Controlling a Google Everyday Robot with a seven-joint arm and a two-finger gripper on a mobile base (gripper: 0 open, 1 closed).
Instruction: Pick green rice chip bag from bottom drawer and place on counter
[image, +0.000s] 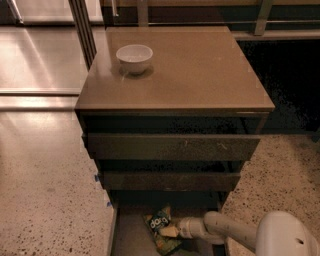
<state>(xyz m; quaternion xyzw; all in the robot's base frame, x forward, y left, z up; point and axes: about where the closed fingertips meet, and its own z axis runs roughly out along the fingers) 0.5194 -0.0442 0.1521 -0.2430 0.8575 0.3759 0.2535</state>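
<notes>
The green rice chip bag (159, 223) lies on the floor of the open bottom drawer (131, 239), its dark blue patch with white letters facing up. My gripper (170, 231) reaches in from the right, low inside the drawer, with its pale tip over the bag's middle. The white arm (235, 233) runs off to the lower right. The brown counter (200, 65) on top of the cabinet is wide and flat.
A white bowl (134, 58) stands on the counter's back left. Two narrower drawers (172, 147) with scuffed fronts hang slightly open above the bottom drawer. Speckled floor (45, 190) lies left and right of the cabinet. A metal post (82, 30) stands behind the left corner.
</notes>
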